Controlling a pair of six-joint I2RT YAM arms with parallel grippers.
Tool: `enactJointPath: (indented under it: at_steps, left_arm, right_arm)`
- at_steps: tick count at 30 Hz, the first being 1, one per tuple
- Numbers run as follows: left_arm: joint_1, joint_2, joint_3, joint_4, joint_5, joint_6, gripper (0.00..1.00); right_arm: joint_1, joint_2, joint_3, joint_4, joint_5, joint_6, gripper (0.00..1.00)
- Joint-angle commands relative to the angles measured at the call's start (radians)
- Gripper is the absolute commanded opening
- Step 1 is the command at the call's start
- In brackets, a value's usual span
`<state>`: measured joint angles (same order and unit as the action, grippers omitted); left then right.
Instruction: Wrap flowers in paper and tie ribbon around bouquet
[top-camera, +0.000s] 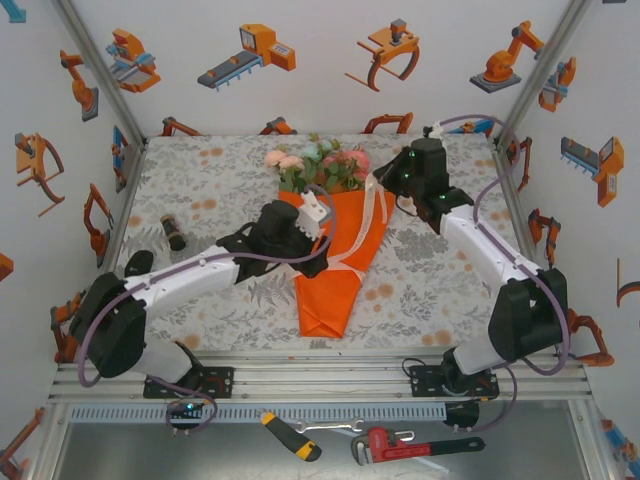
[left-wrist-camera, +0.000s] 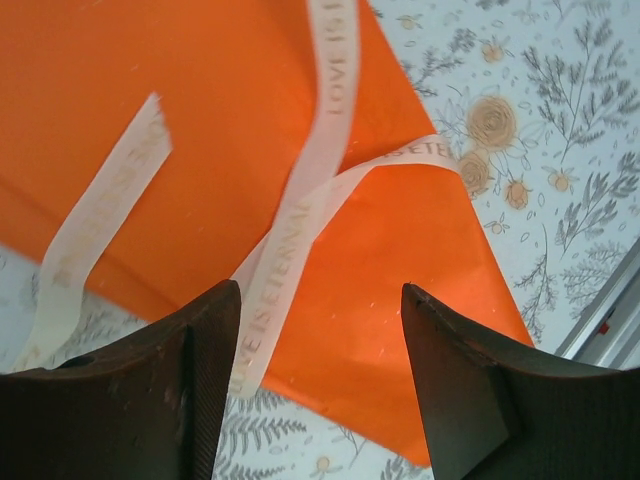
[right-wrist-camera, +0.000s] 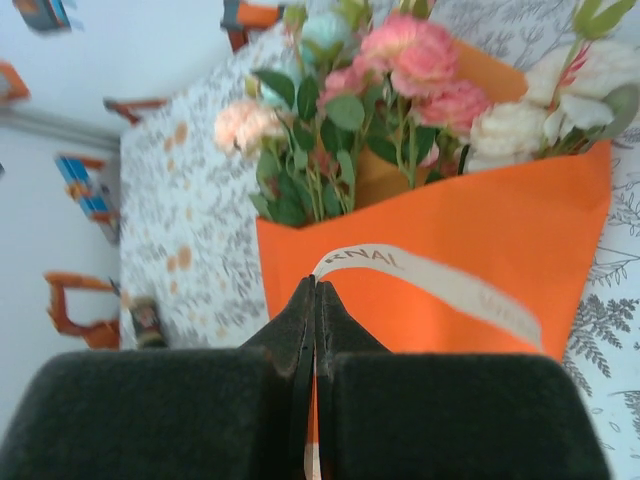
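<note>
The bouquet lies in the middle of the table. Its orange paper tapers to a point toward the arms, and the flowers fan out at the far end. Close up from the left wrist, the ribbon reads LOVE IS ETERNAL, two strands crossing on the paper and a loose end lying off to one side. From overhead the same ribbon is just thin pale lines.

The left claw hovers over it with jaws wide apart, gripping nothing. The right wrist camera settles what is hard to judge from overhead. The right claw is pinched tight on the ribbon, which comes out at its tips and curves across the paper below the flowers. A small dark cylinder sits well apart on the left of the table.
</note>
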<state>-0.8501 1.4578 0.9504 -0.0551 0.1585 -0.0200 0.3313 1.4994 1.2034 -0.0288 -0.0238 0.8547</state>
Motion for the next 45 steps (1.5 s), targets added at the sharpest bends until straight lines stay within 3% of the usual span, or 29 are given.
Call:
enactJointPath:
  at_steps: [1,4,8,17,19,22,24,30,35,39,41,45]
  left_arm:
    - [-0.044,0.056,0.051,0.096,0.045,0.166,0.61]
    - [-0.07,0.111,0.046,0.187,0.094,0.261,0.62]
    - [-0.097,0.189,0.047,0.276,0.127,0.389,0.64]
    - [-0.097,0.333,0.119,0.179,0.096,0.535,0.65]
    - [-0.095,0.347,0.118,0.188,0.092,0.533,0.53]
    - [-0.095,0.352,0.132,0.166,0.106,0.521,0.16]
    - [-0.095,0.326,0.127,0.158,0.121,0.506,0.0]
    - [-0.095,0.16,0.044,0.251,0.149,0.434,0.0]
    - [-0.095,0.074,0.016,0.301,0.107,0.419,0.0]
    - [-0.091,0.082,0.025,0.307,0.058,0.425,0.0]
    - [-0.092,0.098,0.033,0.305,0.038,0.426,0.0]
    - [-0.092,0.128,0.045,0.324,0.033,0.41,0.0]
  right_arm:
    - [-0.035,0.017,0.081,0.016,0.07,0.134,0.0]
    - [-0.047,0.025,0.095,0.009,0.098,0.147,0.0]
    - [-0.05,0.043,0.098,0.022,0.045,0.132,0.0]
    - [-0.049,0.058,0.084,0.011,-0.076,0.046,0.0]
    - [-0.048,0.061,0.084,0.009,-0.093,0.034,0.0]
    - [-0.049,0.064,0.08,0.001,-0.117,0.025,0.0]
    - [-0.048,0.061,0.07,-0.011,-0.131,0.011,0.0]
    - [-0.035,0.046,-0.024,-0.002,-0.28,-0.046,0.0]
    - [0.012,0.006,-0.167,0.006,-0.415,-0.118,0.0]
    - [0.022,-0.03,-0.292,0.102,-0.637,-0.09,0.01]
    - [0.025,-0.049,-0.318,0.096,-0.728,-0.087,0.08]
    - [0.018,-0.14,-0.344,-0.024,-0.723,-0.204,0.41]
